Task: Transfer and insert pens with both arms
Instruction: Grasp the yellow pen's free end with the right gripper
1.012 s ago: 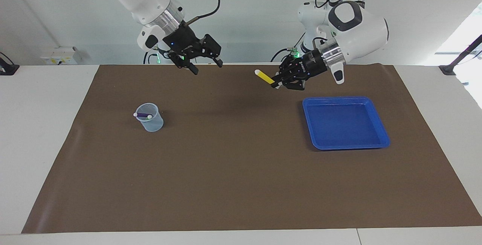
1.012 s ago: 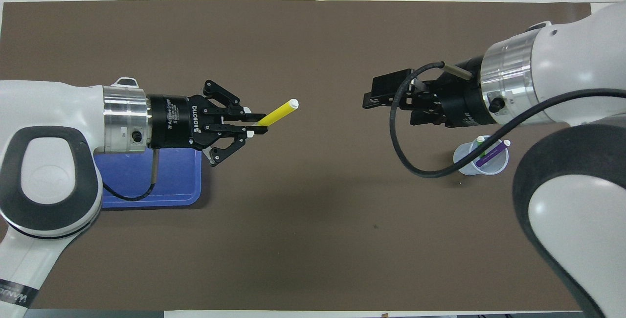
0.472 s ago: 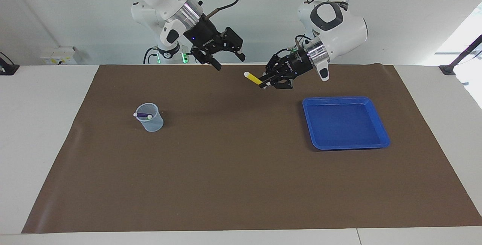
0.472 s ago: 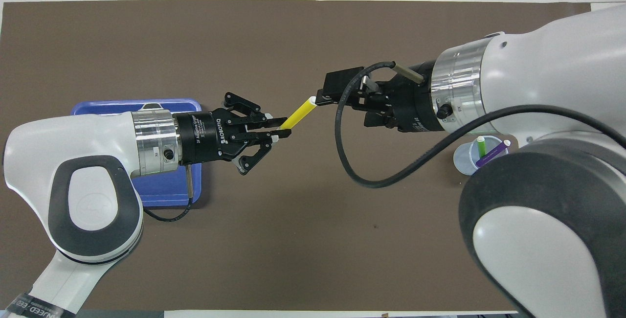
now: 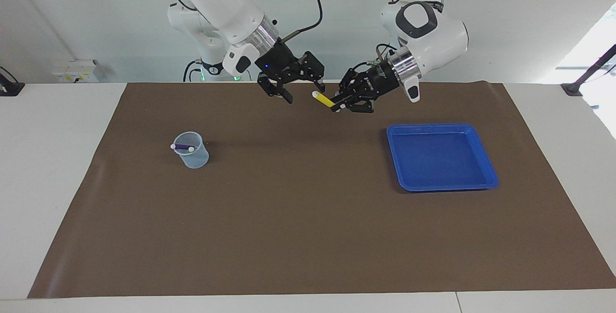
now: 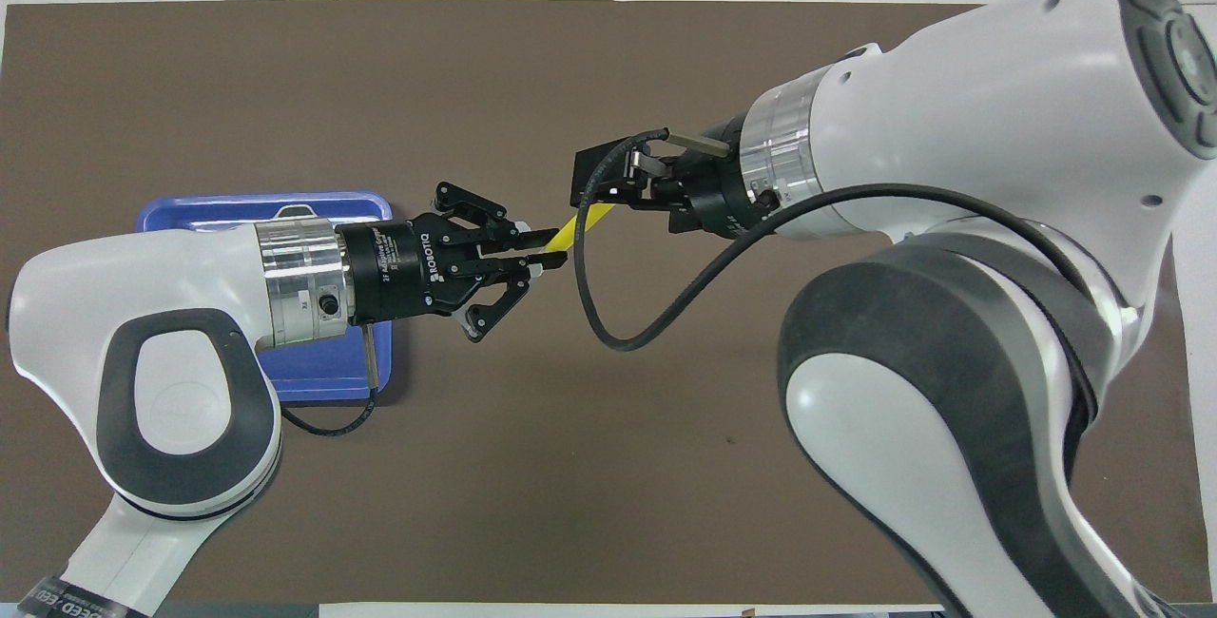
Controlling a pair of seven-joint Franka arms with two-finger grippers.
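Left gripper (image 5: 338, 104) is clamping the yellow pen (image 5: 323, 99) by one end, holding it up over the mat (image 5: 308, 236) between the two arms; the pen's pale tip is pointing toward the right gripper (image 5: 299, 87); right gripper is standing with fingers spread, one of them just beside that tip, not yet pinching it as far as the facing view shows; handover is looking about to happen, not done.

Outward: purple pen (image 5: 183, 148) is lying in the clear cup (image 5: 192, 149) toward the right arm's end, something green showing faintly beside it, likely the green pen; blue tray (image 5: 440, 156) toward the left arm's end is holding no pen.

Progress, as judged: two pens are sitting in the cup; remaining is passing the yellow one across and dropping it in.
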